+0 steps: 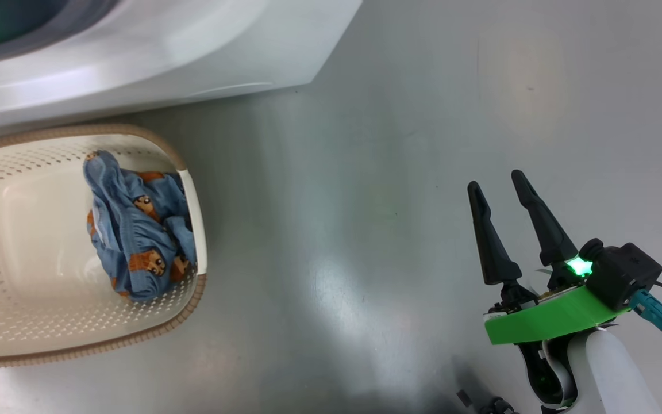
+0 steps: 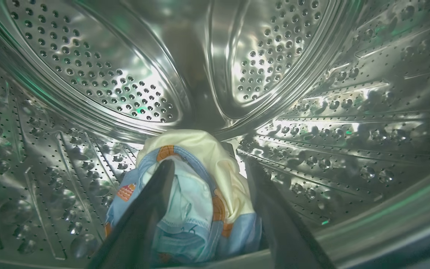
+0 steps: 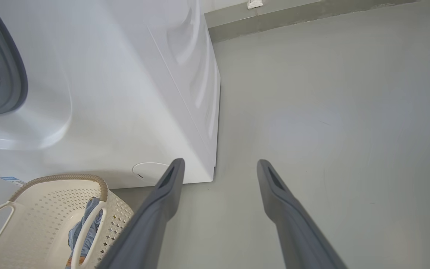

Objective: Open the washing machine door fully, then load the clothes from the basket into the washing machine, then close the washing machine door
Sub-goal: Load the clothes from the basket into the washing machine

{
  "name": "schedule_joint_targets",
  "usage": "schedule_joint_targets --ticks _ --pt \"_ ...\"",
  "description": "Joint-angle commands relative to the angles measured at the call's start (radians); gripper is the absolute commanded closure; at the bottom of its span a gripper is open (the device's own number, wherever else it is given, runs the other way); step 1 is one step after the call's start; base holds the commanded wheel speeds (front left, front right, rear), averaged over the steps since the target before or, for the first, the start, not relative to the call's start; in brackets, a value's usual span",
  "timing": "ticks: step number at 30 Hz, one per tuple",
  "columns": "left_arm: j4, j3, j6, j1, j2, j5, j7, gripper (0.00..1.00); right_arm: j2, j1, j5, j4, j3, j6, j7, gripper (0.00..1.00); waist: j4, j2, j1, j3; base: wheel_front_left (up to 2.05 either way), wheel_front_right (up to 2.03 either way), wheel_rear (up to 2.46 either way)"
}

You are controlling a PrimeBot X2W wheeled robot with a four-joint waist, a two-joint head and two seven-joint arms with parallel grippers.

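The left gripper is spread wide, its dark fingers flanking a blue-and-cream garment laid in the perforated steel drum. The right gripper is held open, empty. Loading is judged under way; blue printed clothes lying in the cream perforated basket must be fetched next.

Basket cut by left edge; washing machine mostly cropped.
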Motion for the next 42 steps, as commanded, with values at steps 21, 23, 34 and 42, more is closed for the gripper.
schedule_joint_targets --ticks 21,23,34,42 --pt "-0.361 0.040 0.065 0.446 0.026 -0.070 -0.018 0.00 0.001 0.077 -0.016 0.021 0.016 0.001 -0.005 0.00 0.020 -0.0001 0.0000 -0.258 0.00 0.00 0.00" --pt "-0.403 0.042 0.072 0.500 0.025 -0.076 -0.017 0.00 0.001 0.092 -0.017 0.027 0.015 0.001 -0.005 0.00 0.020 -0.0001 0.0000 -0.289 0.00 0.00 0.00" --pt "-0.662 0.066 0.135 0.813 0.030 -0.097 0.020 0.00 0.001 0.153 -0.014 0.045 0.029 0.001 -0.005 0.00 0.008 -0.0001 0.0000 -0.437 0.00 0.00 0.00" --pt "-0.825 0.085 0.178 1.055 0.034 -0.105 0.038 0.00 0.001 0.191 -0.017 0.048 0.049 0.001 -0.005 0.00 -0.009 -0.0001 0.0000 -0.530 0.00 0.00 0.00"
